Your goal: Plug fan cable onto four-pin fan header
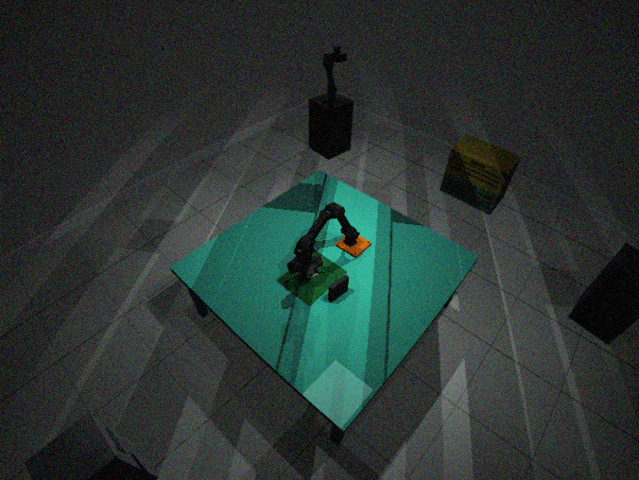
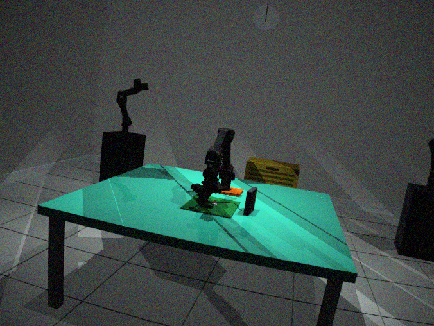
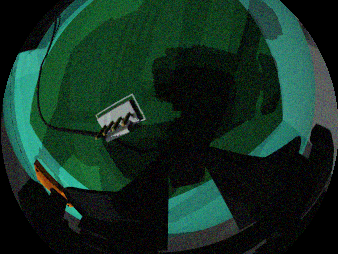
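1. Down over the green board [image 2: 224, 210] on the desk [image 2: 104, 203], my hand [image 2: 205, 199] is low, fingers drawn in part-way and stopped on something. I judge that something to be the fan's plug, though my own dark fingers hide the pinch itself.
2. Left of my fingers in the wrist view sits a small white connector [image 3: 120, 118] with dark teeth, lying on the board and tilted, its long axis running from near-left up to far-right. A thin black cable [image 3: 49, 101] curves away from it towards the left. Whether this is the header or the plug end, I cannot tell for sure.
3. What the next move turns on: that white piece lies just left and a little ahead of my fingertips, not directly beneath them. If it is the header, I need a short sideways slide before pressing down.
4. From the exterior view I get height: hand nearly touching the board, the black fan [image 2: 250, 200] standing upright just right of it, the orange plate [image 2: 233, 191] behind.
5. From the top view I get layout only; the connector is too small to see there.
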